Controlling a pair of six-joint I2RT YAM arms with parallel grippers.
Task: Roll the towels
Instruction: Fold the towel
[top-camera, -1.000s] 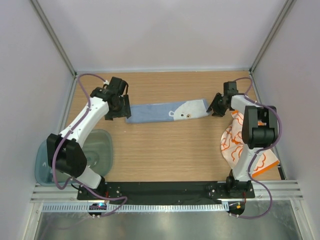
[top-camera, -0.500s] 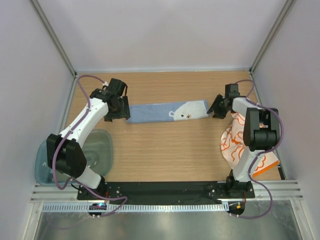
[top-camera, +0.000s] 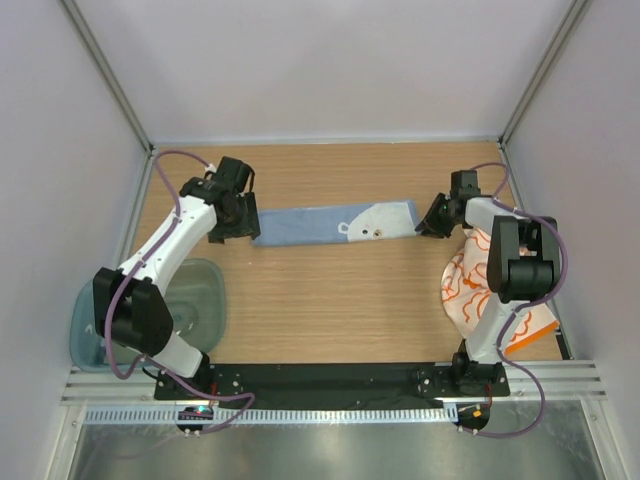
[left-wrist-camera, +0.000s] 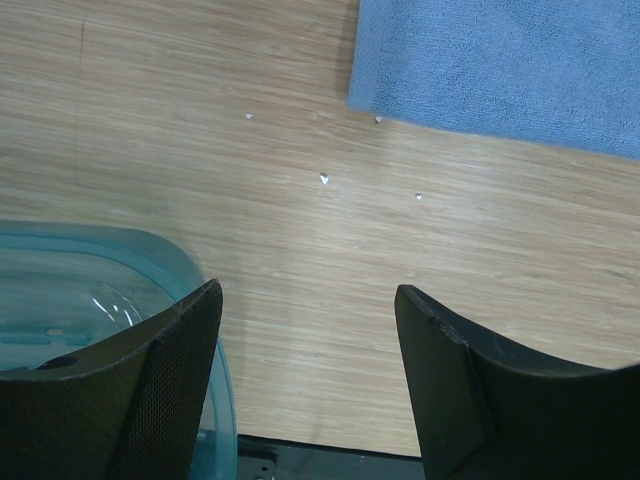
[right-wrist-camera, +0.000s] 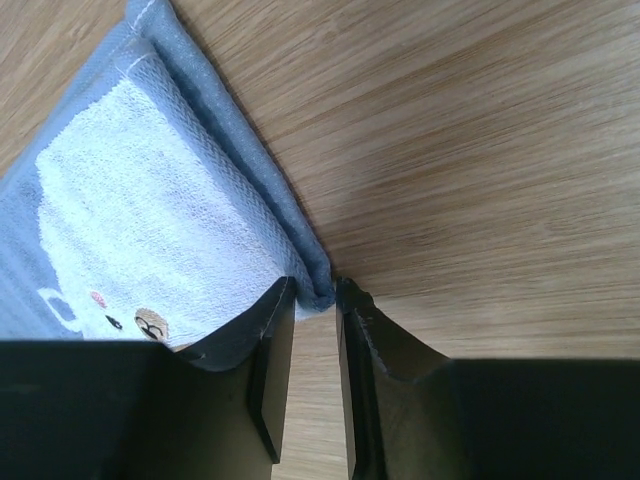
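Wood worktop (top-camera: 330, 310) carries, nearest, a tray (top-camera: 200, 300) at left and a patterned towel (top-camera: 462, 285) at right. Farther back, the blue towel (top-camera: 310, 226) lies flat as a strip between the arms. The right pincer (right-wrist-camera: 315, 290) pinches only its end corner, so I judge this thin bite could slip free, or drag the strip crooked, once rolling starts. The left pincer (left-wrist-camera: 305, 295) is spread and empty, near the strip's other end, not touching.

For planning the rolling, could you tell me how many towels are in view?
2: the pale blue towel lies flat at the far middle; an orange-and-white towel is bunched on the right, partly under the right arm. That heap may hide more.
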